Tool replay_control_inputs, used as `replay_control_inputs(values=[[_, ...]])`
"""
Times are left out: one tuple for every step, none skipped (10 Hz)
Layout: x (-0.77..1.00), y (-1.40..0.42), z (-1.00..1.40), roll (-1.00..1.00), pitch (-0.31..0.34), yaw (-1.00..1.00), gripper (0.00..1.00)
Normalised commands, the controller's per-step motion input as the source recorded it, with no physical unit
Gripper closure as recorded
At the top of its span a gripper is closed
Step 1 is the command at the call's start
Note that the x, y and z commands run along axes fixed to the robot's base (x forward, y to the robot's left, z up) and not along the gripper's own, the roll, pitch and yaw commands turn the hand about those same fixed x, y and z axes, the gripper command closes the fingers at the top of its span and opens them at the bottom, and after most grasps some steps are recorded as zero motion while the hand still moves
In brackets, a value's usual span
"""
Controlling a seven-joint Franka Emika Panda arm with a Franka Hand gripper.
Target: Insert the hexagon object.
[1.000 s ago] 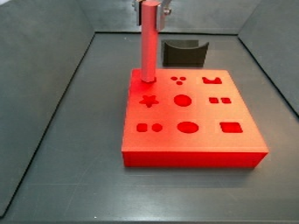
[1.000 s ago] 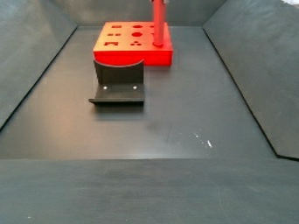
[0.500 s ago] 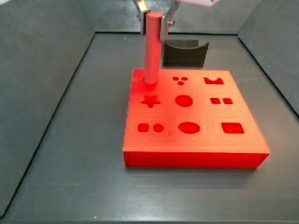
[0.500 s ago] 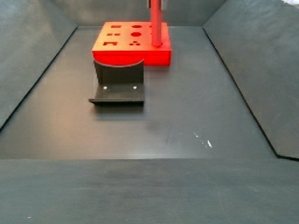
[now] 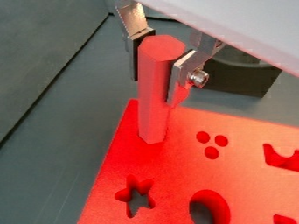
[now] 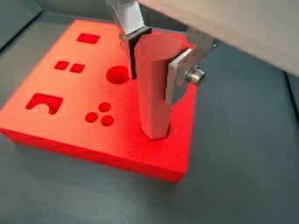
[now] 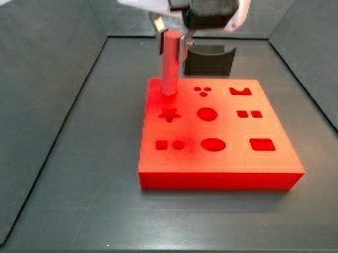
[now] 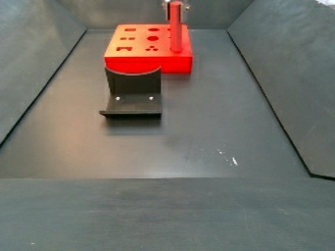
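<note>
Since the gripper has come lower, we see more of it; its fingers pinch the upright hexagon object's top, its foot in the red block's far-left hole.

The long, slim red-pink hexagonal rod looks like smooth matt plastic, its flat faces catching a soft, even light in both wrist views. The tool that grips its upper end has flat silver metal plate fingers with a brushed, dully shining finish, dark matt pads and a bright metal screw head. The flat red block with shaped holes appears as smooth plastic with a slight sheen. The dark grey counter is matt with faint scuffs. The small dark curved holder near the counter's far edge looks matt black.
</note>
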Motion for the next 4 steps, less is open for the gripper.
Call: replay_control_inputs(values=[[-0.03,-0.08,-0.57,0.08,-0.163,0.0,1.0],[0.0,-0.03,-0.7,0.04,-0.144,0.0,1.0],[-0.02,0.0,-0.65,0.03,-0.119,0.0,1.0],[0.0,0.0,0.0,0.0,0.0,0.0,1.0]])
